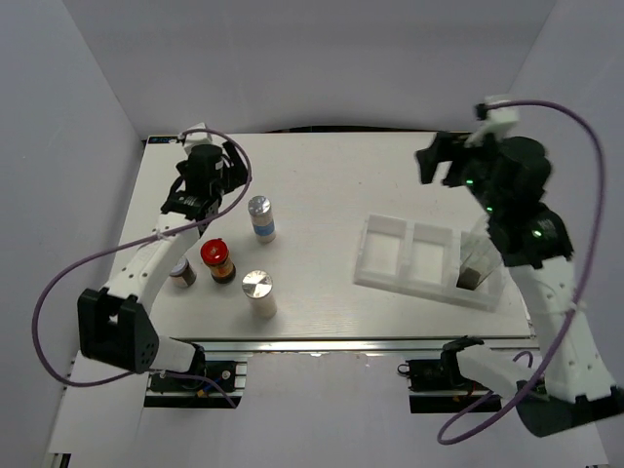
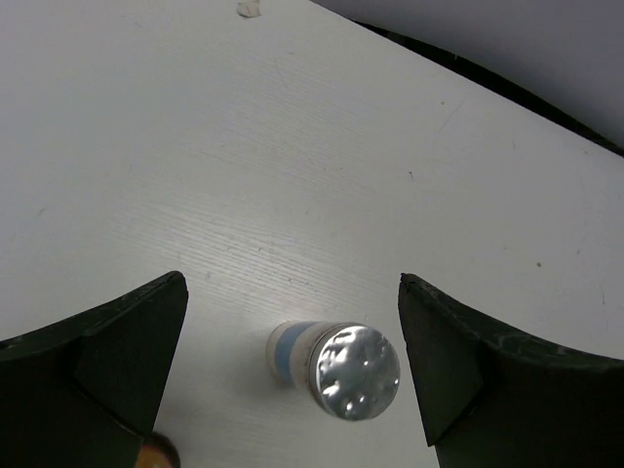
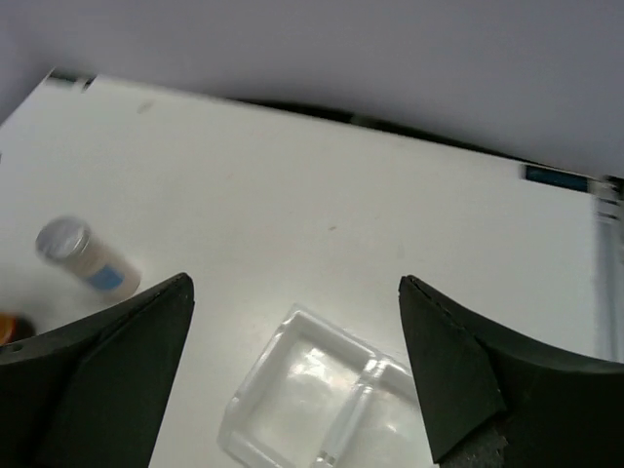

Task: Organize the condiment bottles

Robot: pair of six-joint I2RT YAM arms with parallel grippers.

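Sorting looks partly done. Clear glass [image 1: 475, 263] stands in the end compartment of the white tray [image 1: 385, 255] nearest the right arm. It is most likely the tall bottles, though the arm hides how many. The other two compartments show nothing in them.

Four containers are out on the left side of the table [image 1: 322, 175]. There is a blue-labelled shaker [image 1: 261, 216] and a second shaker [image 1: 258, 292] nearer the front edge. The red-lidded jar [image 1: 216, 259] sits to their left, with the tiny grey-lidded jar [image 1: 182, 272] just beside it, close against the left arm.

The step in hand seems to be the pick of the blue-labelled shaker. The left fingers [image 2: 117, 351] are spread wide and hold nothing. From the wrist view the shaker's silver lid shows through the gap between them, upright, off-centre and touching neither. The right fingers [image 3: 468, 361] are wide and empty too, held high beyond the tray's far side.

Next move, as I judge it — bring the right fingers across to that shaker and close on the body below the lid, not on the slick metal top. The red-lidded jar stands near one finger, so the descent should keep clear of it. After that comes a carry across to an open compartment.
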